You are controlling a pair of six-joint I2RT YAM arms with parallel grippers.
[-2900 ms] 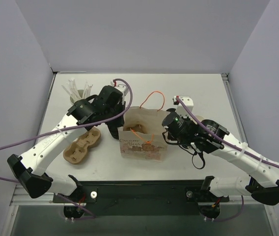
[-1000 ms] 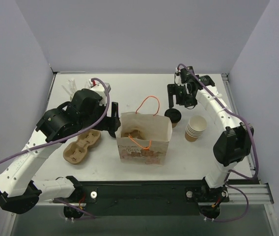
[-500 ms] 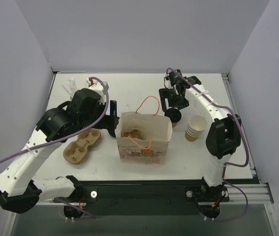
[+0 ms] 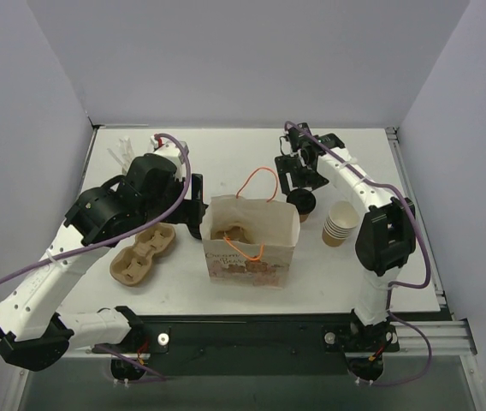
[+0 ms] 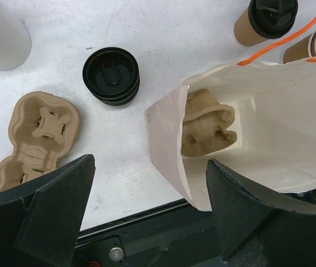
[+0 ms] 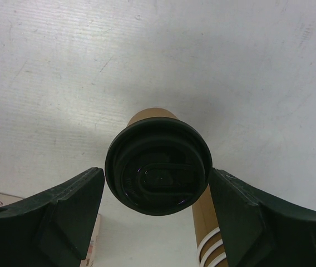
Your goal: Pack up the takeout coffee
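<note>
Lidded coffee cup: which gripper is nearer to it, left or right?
Right. The right gripper hovers just above the lidded coffee cup, fingers open on either side of it. The left gripper is across the paper bag, by its left side.

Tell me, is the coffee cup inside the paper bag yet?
Out. The lidded cup stands on the table beside the bag; only a cardboard carrier sits inside.
</note>
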